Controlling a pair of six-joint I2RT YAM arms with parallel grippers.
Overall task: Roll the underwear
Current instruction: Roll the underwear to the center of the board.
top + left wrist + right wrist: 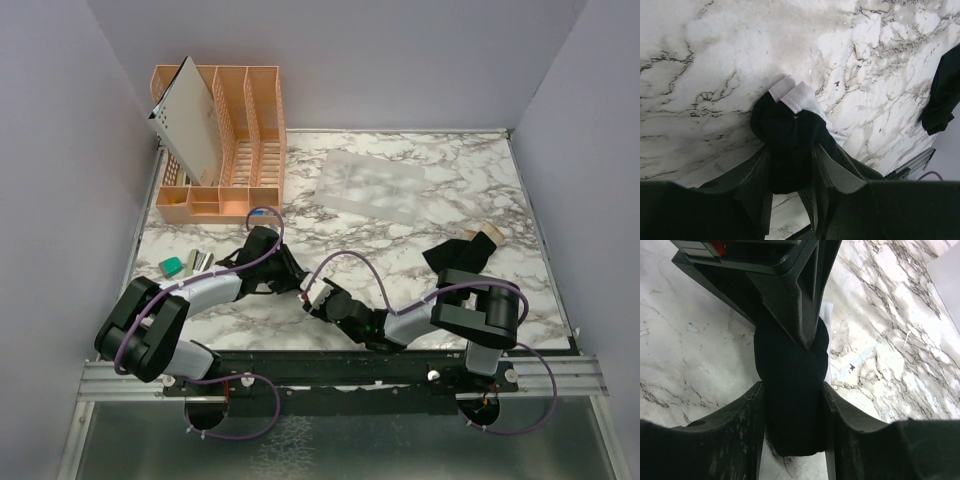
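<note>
Rolled underwear: a small black bundle with a white edge poking out. Down on the marble table, in front of the peach rack and a little to its right. Pinched across the middle by the left gripper. Pinched from the other way by the right gripper too, fingers pressed on both sides of the cloth. Squeeze firm but not hard, so no popping open. Pull neither way. Let go with one gripper only while holding with the other. Second underwear, tan band, far right of the rack, not yet rolled by the look of it.
</note>
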